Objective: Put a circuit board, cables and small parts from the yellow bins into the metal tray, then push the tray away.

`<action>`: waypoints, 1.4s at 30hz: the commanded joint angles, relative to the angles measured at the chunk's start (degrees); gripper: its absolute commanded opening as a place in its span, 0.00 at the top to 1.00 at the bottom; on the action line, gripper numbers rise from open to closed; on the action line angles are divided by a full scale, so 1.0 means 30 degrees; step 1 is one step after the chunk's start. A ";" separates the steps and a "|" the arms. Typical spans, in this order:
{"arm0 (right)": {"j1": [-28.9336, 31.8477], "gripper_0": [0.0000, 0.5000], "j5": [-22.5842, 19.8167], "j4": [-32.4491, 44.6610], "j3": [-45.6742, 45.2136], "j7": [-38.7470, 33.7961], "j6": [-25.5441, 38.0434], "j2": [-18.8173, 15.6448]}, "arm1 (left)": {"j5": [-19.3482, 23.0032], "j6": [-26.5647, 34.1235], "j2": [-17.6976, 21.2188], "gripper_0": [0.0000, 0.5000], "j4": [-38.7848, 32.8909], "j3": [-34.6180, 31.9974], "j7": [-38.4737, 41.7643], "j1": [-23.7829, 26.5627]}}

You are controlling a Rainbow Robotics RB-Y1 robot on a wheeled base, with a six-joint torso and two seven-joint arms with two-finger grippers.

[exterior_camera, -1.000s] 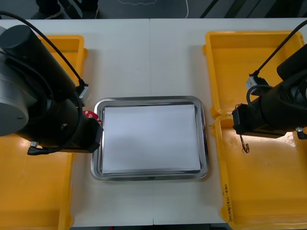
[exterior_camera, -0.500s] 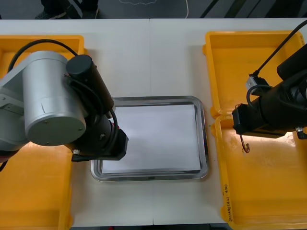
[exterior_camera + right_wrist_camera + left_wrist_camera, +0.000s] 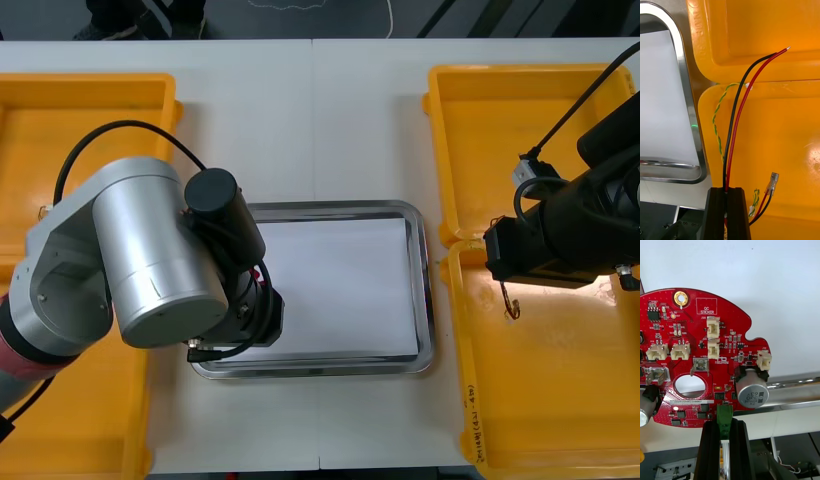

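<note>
My left gripper (image 3: 724, 424) is shut on the green connector at the edge of a round red circuit board (image 3: 696, 348). The board hangs over the white inside of the metal tray (image 3: 801, 384), by its rim. In the front view the left arm (image 3: 160, 265) covers the left part of the tray (image 3: 426, 290). My right gripper (image 3: 729, 192) is shut on a black and red cable (image 3: 740, 101), which stretches out over the yellow bins (image 3: 771, 33). A twisted yellow-green strand (image 3: 717, 123) runs beside it. The right arm (image 3: 545, 250) sits above the right bins.
Yellow bins stand on the left (image 3: 90, 110) and on the right (image 3: 520, 110), the near right one (image 3: 550, 400) under my right arm. A wire end with a metal terminal (image 3: 772, 177) shows beside the right fingers. Bare table lies beyond the tray.
My left arm has swung right from the left bin to over the tray's left front part, carrying the circuit board. The right arm has stayed still.
</note>
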State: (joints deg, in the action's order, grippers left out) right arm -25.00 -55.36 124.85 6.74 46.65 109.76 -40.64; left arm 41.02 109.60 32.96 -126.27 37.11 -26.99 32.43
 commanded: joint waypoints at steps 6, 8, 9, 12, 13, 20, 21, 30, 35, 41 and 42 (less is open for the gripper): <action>-0.0311 1.00 0.0201 0.0511 0.0185 0.0007 0.0081 0.0012 | -0.2542 0.0133 -0.1524 1.00 -0.0128 -0.0036 -0.3512 -0.1963; -0.0311 1.00 0.0172 0.0511 0.0185 0.0007 0.0081 0.0042 | -0.2776 0.0133 -0.1641 1.00 -0.0128 -0.0036 -0.3659 -0.2197; -0.0311 1.00 0.0201 0.0511 0.0185 0.0007 0.0081 0.0012 | -0.2776 0.0133 -0.1641 1.00 -0.0128 -0.0007 -0.3717 -0.2256; -0.0311 1.00 0.0201 0.0511 0.0185 0.0007 0.0081 0.0012 | -0.2981 0.0133 -0.1700 1.00 -0.0128 -0.0007 -0.3893 -0.2431; -0.0311 1.00 0.0201 0.0511 0.0185 0.0007 0.0081 0.0012 | -0.3040 0.0133 -0.1759 1.00 -0.0128 -0.0007 -0.3952 -0.2519; -0.0311 1.00 0.0172 0.0540 0.0185 0.0007 0.0081 0.0012 | -0.4505 0.0133 -0.2550 1.00 -0.0011 -0.0007 -0.4450 -0.3281; -0.0311 1.00 0.0172 0.0511 0.0185 0.0007 0.0081 0.0012 | -0.4593 0.0133 -0.2696 1.00 0.0077 -0.0036 -0.4508 -0.3310; -0.0282 1.00 0.0172 0.0511 0.0185 0.0066 0.0081 0.0042 | -0.4798 0.0133 -0.3136 1.00 0.0692 -0.0007 -0.4889 -0.3310; -0.0282 1.00 0.0172 0.0511 0.0215 0.0066 0.0081 0.0012 | -0.4915 0.0133 -0.3253 1.00 0.0810 -0.0007 -0.5094 -0.3486; -0.0282 1.00 0.0231 0.0511 0.0185 0.0124 0.0081 0.0012 | -0.5062 0.0133 -0.3487 1.00 0.1278 -0.0007 -0.5329 -0.3515; -0.0282 1.00 0.0231 0.0511 0.0185 0.0124 0.0081 0.0012 | -0.5091 0.0133 -0.3487 1.00 0.1278 -0.0007 -0.5358 -0.3515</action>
State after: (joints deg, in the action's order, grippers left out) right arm -25.00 -55.17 124.85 6.74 46.65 109.76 -40.64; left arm 26.57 109.60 24.42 -122.34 37.11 -38.41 23.10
